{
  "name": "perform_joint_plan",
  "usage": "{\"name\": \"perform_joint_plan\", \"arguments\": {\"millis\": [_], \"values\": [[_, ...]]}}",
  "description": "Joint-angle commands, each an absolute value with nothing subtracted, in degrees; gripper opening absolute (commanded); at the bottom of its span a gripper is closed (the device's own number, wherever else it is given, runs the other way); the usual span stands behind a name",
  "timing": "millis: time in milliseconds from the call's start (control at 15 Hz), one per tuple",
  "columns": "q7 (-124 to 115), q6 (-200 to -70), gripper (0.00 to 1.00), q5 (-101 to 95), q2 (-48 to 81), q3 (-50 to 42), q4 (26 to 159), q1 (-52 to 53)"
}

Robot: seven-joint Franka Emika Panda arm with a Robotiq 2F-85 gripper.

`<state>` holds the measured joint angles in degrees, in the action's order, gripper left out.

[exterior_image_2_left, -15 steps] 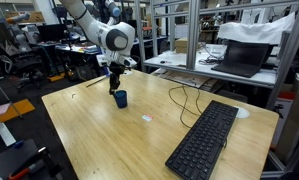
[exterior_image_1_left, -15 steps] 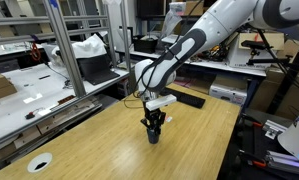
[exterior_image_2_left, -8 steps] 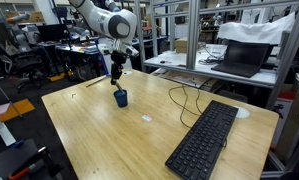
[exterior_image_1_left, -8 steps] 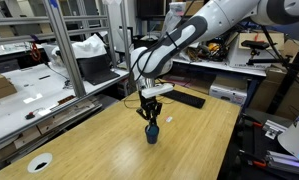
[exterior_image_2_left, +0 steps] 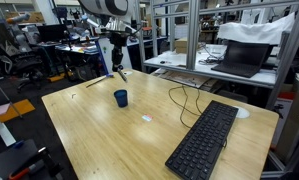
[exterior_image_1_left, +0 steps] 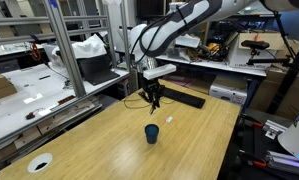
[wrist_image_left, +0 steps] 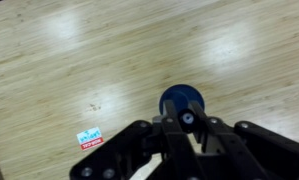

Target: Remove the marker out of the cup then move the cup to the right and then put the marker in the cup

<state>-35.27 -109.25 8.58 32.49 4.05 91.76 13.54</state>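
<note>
We count: 1 cup (exterior_image_1_left: 151,133), 1 marker (wrist_image_left: 187,118), 1 keyboard (exterior_image_2_left: 204,142), 2 white discs (exterior_image_1_left: 39,162), 1 label (wrist_image_left: 90,139), 1 cable (exterior_image_2_left: 184,100), 1 laptop (exterior_image_2_left: 239,55).

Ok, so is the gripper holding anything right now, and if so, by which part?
Yes, the marker. The gripper pinches it near its upper end, and it hangs in the air above the cup.

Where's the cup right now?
In both exterior views the small dark navy cup stands upright on the wooden table, below the raised gripper that holds the thin marker.
</note>
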Motion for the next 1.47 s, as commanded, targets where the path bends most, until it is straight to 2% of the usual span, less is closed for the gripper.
{"name": "perform_joint_plan", "arguments": {"millis": [0, 400, 667, 867, 1000, 1067, 1133, 1200, 1400], "values": [[-36.28, -115.00, 0.05, 3.15, 29.91, 1.59, 99.24, 15.02], [-39.94, -141.67, 0.05, -6.57, 31.89, -2.18, 113.06, 17.19], [-51.29, -159.57, 0.05, -13.34, 32.71, -8.67, 121.45, 24.26], [-62.45, -163.44, 0.05, -19.27, 34.04, -17.31, 125.07, 33.59], [-65.58, -165.55, 0.05, -19.46, 34.66, -18.17, 127.21, 35.27], [-65.02, -166.80, 0.44, -18.60, 34.71, -17.45, 128.20, 35.15], [-64.65, -168.21, 0.45, -17.73, 34.55, -17.03, 129.30, 35.02], [-63.75, -169.63, 0.50, -16.94, 34.17, -16.44, 130.30, 34.61], [-59.32, -168.89, 0.71, -12.67, 31.93, -12.44, 131.82, 30.93]]}}
